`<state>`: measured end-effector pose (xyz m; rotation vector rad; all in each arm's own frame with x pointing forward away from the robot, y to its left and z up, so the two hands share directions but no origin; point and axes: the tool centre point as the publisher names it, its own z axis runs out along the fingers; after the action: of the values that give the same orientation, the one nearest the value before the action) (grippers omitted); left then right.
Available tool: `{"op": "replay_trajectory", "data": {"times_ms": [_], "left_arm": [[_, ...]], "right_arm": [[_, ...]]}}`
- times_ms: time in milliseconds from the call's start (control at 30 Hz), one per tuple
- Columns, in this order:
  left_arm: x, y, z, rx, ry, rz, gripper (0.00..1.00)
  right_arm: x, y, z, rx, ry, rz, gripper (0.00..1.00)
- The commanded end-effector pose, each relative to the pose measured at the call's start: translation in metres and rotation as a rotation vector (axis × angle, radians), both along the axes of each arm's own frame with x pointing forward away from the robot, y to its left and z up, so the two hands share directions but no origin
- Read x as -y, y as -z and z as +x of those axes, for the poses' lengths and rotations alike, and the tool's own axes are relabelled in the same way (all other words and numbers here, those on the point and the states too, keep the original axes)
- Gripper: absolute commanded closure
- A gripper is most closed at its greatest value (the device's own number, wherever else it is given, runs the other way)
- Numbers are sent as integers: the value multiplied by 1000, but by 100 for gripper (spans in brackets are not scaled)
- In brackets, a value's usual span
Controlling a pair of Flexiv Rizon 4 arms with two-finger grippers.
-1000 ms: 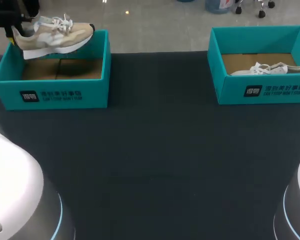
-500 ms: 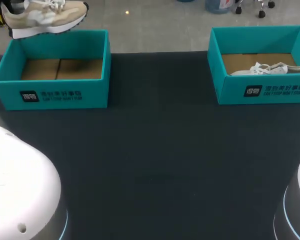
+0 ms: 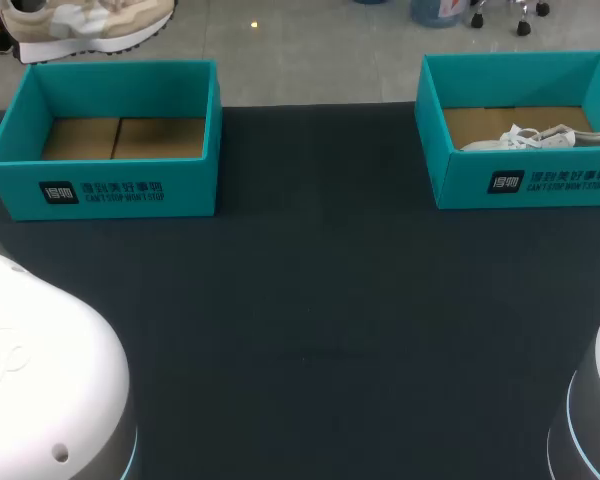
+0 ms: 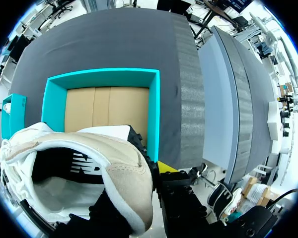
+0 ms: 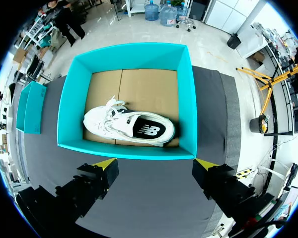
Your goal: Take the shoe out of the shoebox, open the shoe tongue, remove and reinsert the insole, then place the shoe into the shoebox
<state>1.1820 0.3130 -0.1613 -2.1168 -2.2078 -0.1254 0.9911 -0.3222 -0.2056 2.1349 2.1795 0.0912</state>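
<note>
Clearance above the left teal cardboard shoebox: held aloft at far left, just beyond the box's far wall, the beige suede-and-mesh sneaker, long axis left to right, toe to the right. Pinched at the heel collar by the left gripper, seemingly closed on the padding, though one yellow tip is hidden. Next, probably, down and nearer, onto the black table mat. Spread wide and holding nothing, the right gripper, above the white sneaker inside the right teal shoebox, well apart.
</note>
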Motion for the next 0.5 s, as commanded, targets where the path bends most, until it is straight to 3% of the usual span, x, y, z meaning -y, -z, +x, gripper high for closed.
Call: {"op": "replay_trajectory", "data": {"times_ms": [33,167,500], "left_arm": [[1,0,-7,32,4,3,100],[1,0,-7,32,4,3,100],[39,-15,-48,34,-29,24,100]], "right_arm": [[0,0,1,-2,0,-1,0],[0,0,1,-2,0,-1,0],[0,0,1,-2,0,-1,0]]}}
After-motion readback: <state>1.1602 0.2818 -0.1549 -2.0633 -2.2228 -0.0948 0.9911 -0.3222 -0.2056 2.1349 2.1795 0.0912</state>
